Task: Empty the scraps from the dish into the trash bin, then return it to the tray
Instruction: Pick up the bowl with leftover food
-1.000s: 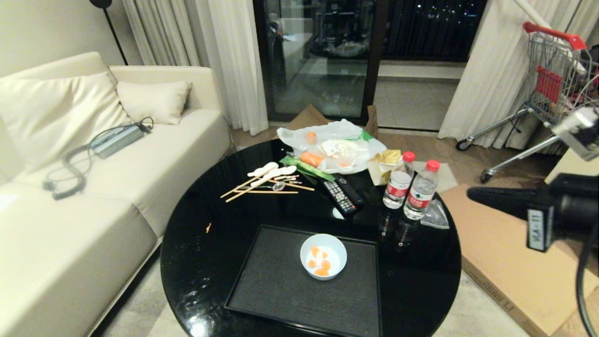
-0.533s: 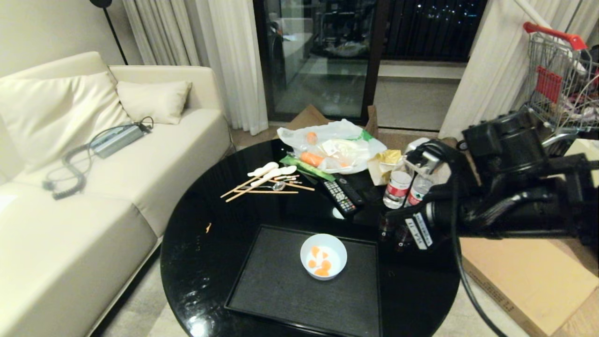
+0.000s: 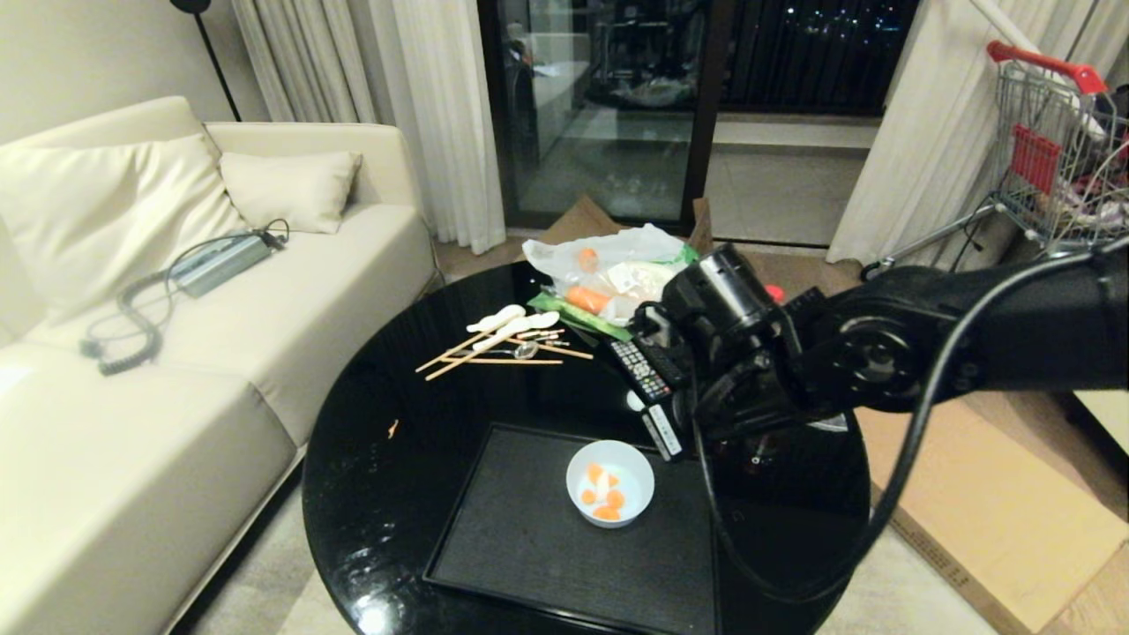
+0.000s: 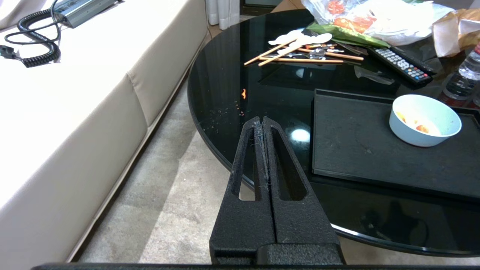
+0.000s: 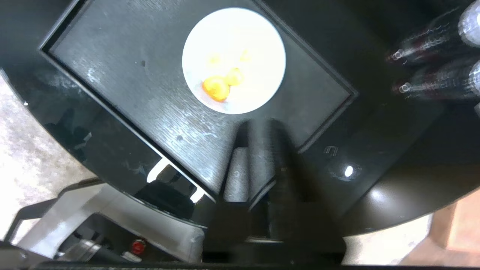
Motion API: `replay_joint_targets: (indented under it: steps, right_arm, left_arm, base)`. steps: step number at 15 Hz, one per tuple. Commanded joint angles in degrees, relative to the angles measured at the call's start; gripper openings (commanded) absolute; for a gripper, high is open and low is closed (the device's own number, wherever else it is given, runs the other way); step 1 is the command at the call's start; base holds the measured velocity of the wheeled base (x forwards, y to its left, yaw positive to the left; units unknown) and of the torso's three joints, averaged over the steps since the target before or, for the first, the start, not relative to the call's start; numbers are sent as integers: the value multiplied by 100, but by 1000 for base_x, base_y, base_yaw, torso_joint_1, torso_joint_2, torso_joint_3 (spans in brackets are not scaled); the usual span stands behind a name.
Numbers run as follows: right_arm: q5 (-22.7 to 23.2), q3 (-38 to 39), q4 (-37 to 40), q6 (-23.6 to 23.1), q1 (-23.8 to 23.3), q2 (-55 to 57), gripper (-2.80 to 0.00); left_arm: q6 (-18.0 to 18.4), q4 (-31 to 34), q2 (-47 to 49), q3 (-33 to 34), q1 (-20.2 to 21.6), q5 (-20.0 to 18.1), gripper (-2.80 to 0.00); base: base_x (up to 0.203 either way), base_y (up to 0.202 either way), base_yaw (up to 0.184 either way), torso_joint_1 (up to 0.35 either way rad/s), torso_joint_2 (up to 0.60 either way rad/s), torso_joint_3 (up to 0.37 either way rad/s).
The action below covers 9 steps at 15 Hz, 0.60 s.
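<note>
The pale blue-white dish (image 3: 610, 483) sits on the black tray (image 3: 529, 547), toward the tray's 1 o'clock corner in the head view, with the right gripper (image 5: 258, 125) hanging above the tray just off the dish's rim, on the side that in the head view is 1 o'clock from the dish; it does not touch the dish, and its fingers blur into one dark shape in its own wrist view, so whether they are apart or together cannot be told. The dish is small, round and smooth, like plastic, and holds the scraps (image 3: 602, 496): orange slices among whitish bits. The tray is flat and rectangular with a low raised rim and a matte, finely grained surface, lying on a glossy black round table (image 3: 397, 397). The right wrist view looks straight down into the dish and also shows two clear bottles (image 5: 435, 71) beside the tray, which the arm hides in the head view. The left wrist view shows the left gripper (image 4: 262, 122) parked off the table edge over the carpet, its ridged black fingers pressed together, the dish at 3 o'clock from them. Only the head and left wrist views take in the cream sofa (image 3: 176, 309), at 9 o'clock from the table
</note>
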Motion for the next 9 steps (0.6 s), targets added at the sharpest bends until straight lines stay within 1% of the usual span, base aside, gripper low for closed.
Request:
replay_joint_targets:
  steps: [1,3,7,9]
  right_arm:
    - [-19,-375,259,188,27,591,0]
    - [-28,-455,297,418,19,769,0]
    - [-135,-594,290,550,18,1247,0]
    - [-228,-933,336,959,25,1580,0]
  left_arm:
    - [-2,-2,-2,0,0,4,-280]
    - [-2,-2,-2,0,0,4,-280]
    - [-2,-2,-2,0,0,4,-280]
    - [-2,-2,-2,0,0,4,-280]
  base:
    - [0,0,0,0,0,0]
    - [0,0,0,0,0,0]
    - [0,0,0,0,0,0]
    - [0,0,0,0,0,0]
